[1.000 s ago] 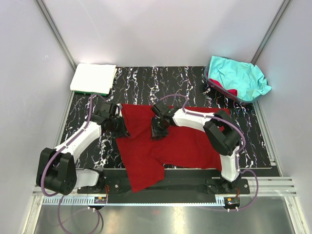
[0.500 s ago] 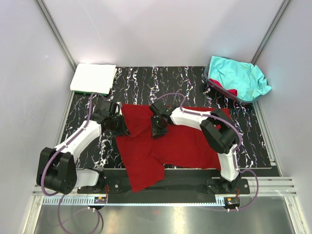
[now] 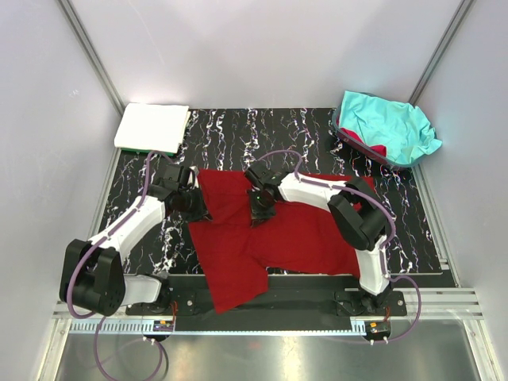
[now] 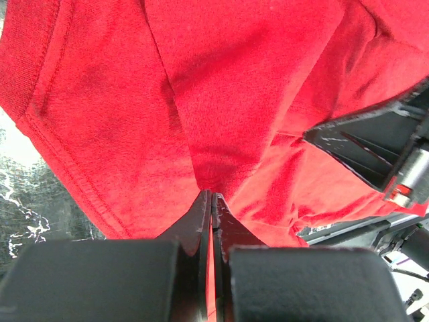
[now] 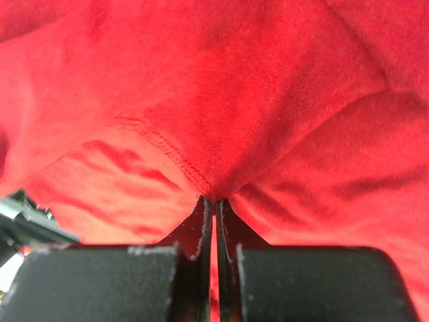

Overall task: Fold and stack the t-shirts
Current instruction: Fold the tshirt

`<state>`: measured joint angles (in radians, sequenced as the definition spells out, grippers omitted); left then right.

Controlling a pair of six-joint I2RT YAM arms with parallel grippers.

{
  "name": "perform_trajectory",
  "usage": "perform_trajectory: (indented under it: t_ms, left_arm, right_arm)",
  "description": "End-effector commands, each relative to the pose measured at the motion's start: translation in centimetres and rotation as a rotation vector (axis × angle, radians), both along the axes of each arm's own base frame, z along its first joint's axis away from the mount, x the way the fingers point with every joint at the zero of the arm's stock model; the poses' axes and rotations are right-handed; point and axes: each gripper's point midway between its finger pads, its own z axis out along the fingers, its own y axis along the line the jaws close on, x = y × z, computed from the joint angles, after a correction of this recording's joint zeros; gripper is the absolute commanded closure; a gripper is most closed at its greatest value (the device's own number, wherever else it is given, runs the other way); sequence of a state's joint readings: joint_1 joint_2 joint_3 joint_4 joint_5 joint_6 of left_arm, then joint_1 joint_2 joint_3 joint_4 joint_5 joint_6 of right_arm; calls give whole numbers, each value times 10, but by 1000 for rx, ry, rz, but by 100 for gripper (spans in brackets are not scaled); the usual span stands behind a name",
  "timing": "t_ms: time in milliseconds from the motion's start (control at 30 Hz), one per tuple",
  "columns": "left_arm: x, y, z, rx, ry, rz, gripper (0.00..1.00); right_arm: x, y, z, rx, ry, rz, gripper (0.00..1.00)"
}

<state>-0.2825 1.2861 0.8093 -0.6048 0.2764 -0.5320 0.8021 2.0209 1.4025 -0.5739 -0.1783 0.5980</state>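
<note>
A dark red t-shirt [image 3: 286, 238] lies spread on the black marbled mat [image 3: 230, 131], with one part hanging over the near edge. My left gripper [image 3: 194, 208] is shut on its left edge; the wrist view shows the red cloth [image 4: 221, 121] pinched between the jaws [image 4: 212, 196]. My right gripper [image 3: 262, 213] is shut on a hemmed fold of the same shirt near its middle [image 5: 214, 198]. A turquoise t-shirt [image 3: 389, 127] lies crumpled at the back right. A white folded t-shirt [image 3: 151, 127] rests on a green one [image 3: 147, 151] at the back left.
A basket rim [image 3: 359, 141] shows under the turquoise shirt, with a bit of red cloth [image 3: 375, 148] in it. Grey walls close in on three sides. A metal rail [image 3: 444, 302] runs along the near edge by the arm bases.
My right gripper has closed on the red shirt's fold after standing partly open. It shifted slightly right. The left gripper has held still, shut on the cloth.
</note>
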Motion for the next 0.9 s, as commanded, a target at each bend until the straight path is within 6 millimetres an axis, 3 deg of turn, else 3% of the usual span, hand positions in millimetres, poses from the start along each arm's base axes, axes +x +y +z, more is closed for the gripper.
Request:
perform_trajectory:
  t_ms: [0, 233, 600, 867]
  left_arm:
    - [12, -3, 10, 3, -35, -5, 100]
    - [10, -4, 6, -2, -20, -7, 100]
    - [-1, -3, -8, 5, 38, -10, 100]
    - [-13, -5, -21, 4, 88, -20, 100]
  right_arm:
    - [5, 6, 49, 93, -39, 36, 100]
    - [-6, 3, 56, 173, 62, 64, 100]
    - [-17, -12, 40, 209, 172, 95, 100]
    - [-12, -24, 34, 218, 191, 84, 100]
